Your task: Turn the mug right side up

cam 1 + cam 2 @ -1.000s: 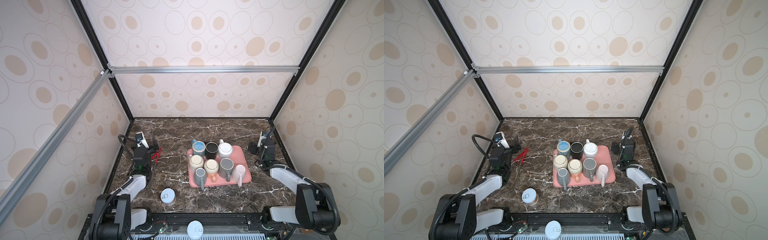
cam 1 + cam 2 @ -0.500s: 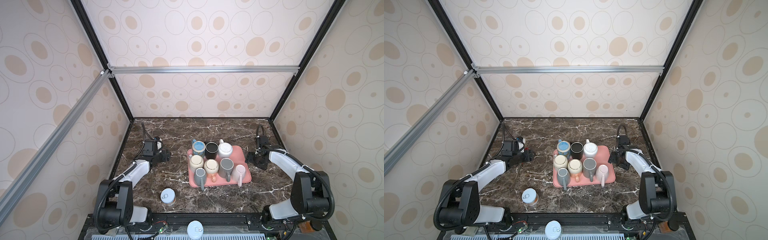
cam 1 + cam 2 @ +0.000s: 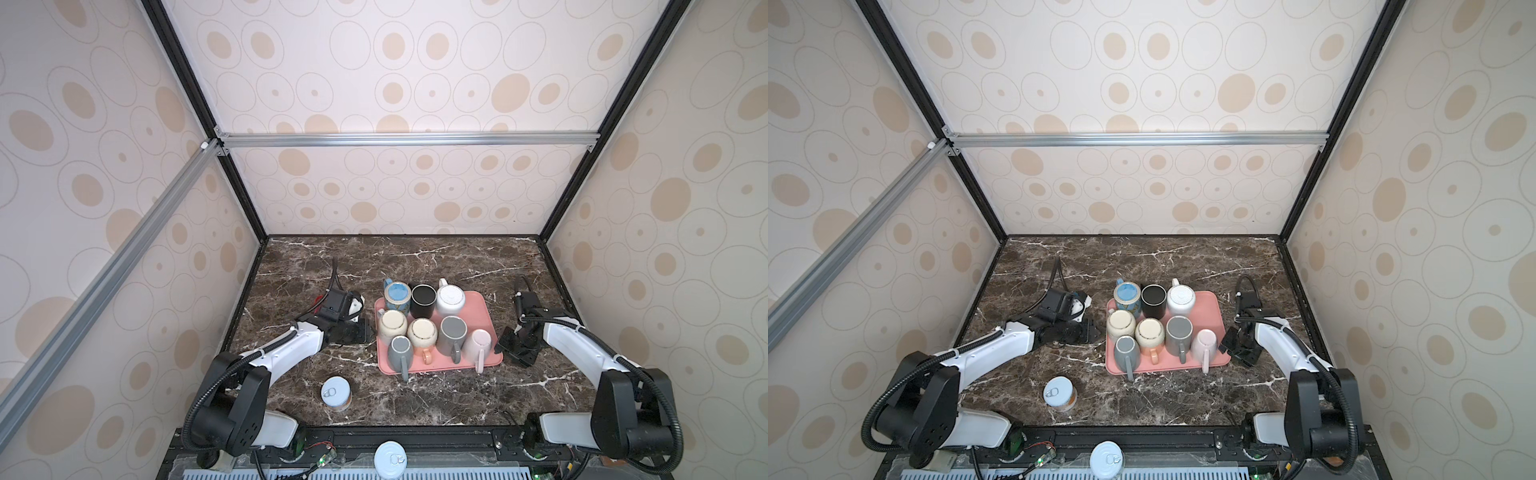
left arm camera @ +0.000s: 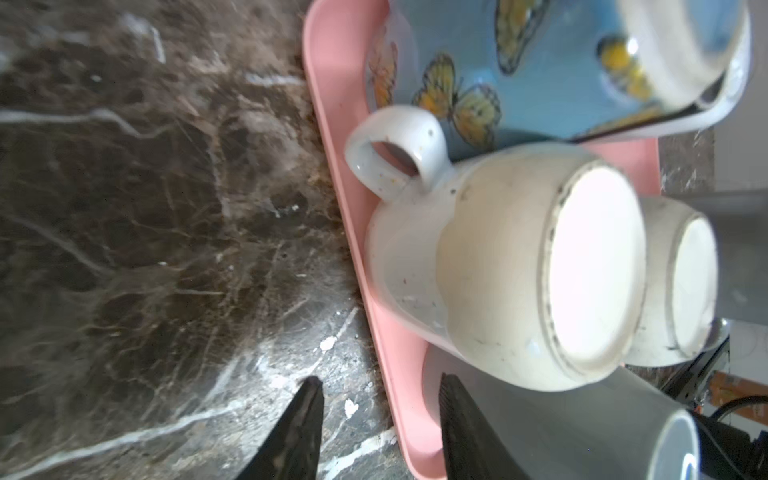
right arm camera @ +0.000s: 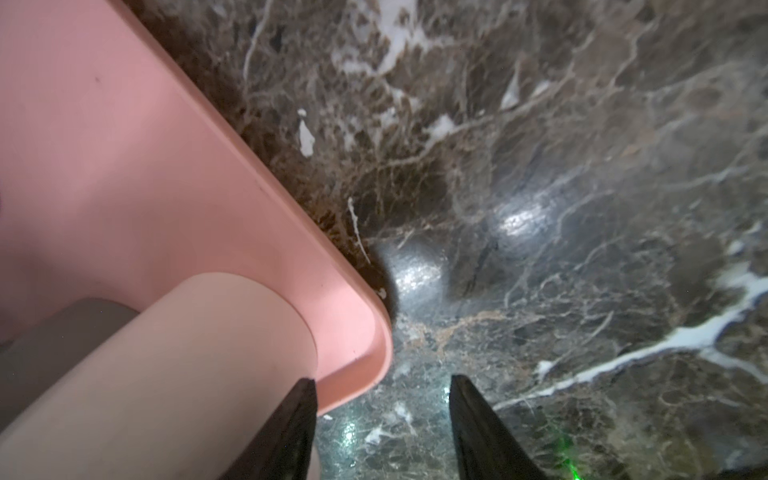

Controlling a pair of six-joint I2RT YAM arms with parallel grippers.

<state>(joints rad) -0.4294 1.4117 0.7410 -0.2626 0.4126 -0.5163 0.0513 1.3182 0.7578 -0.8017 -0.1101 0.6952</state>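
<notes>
Left wrist: cream mug [image 4: 478, 270] inverted, long axis vertical, base up

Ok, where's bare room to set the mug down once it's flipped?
Free: the table behind the tray; the strip in front of the tray, right of the can; the tray's back right corner. Crowded: the rest of the tray, packed with mugs, and its sides, where the left gripper and right gripper sit.

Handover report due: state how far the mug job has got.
Done: nothing; the cream mug stands base up on the tray. In hand: left gripper and right gripper flank the tray, fingers open astride its rim, holding nothing. Left: grasp a mug, turn it.
</notes>
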